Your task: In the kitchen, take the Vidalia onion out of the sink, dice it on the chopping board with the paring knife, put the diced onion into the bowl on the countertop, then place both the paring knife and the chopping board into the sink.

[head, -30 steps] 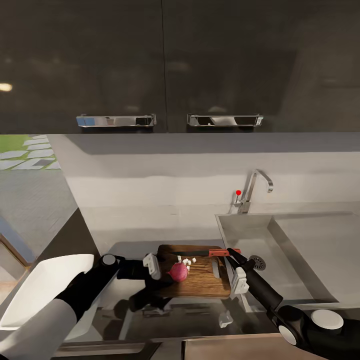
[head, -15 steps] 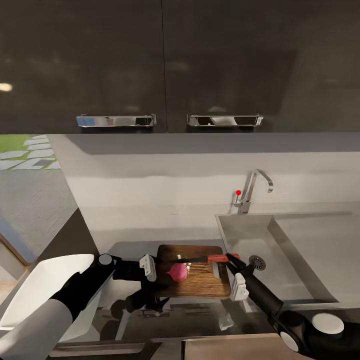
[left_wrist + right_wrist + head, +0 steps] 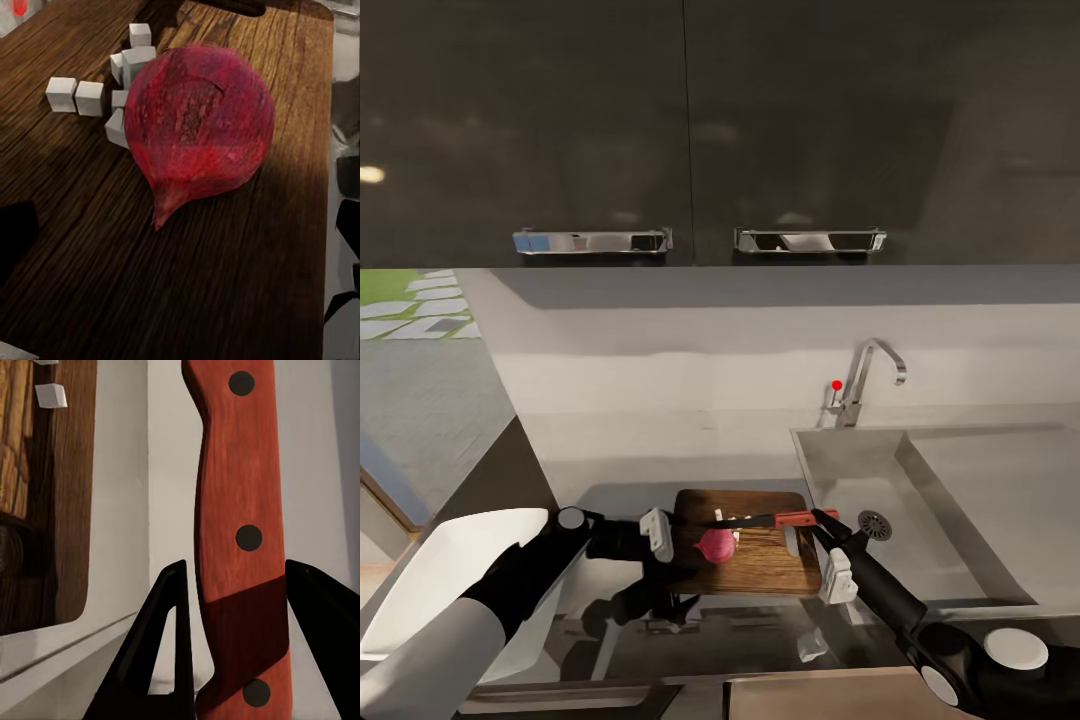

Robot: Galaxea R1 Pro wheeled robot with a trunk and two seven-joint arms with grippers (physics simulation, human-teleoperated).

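We grip the knife (image 3: 775, 519) handle firmly in our right claw (image 3: 822, 520); the round onion (image 3: 196, 127) may roll; left claw's state unclear.

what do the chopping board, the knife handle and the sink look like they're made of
Chopping board: dark wood by its grain lines, matte. Paring knife handle: red-orange, faint grain with three dark rivets, probably stained wood, possibly plastic. Sink: brushed grey metal, likely stainless steel, with a soft sheen.
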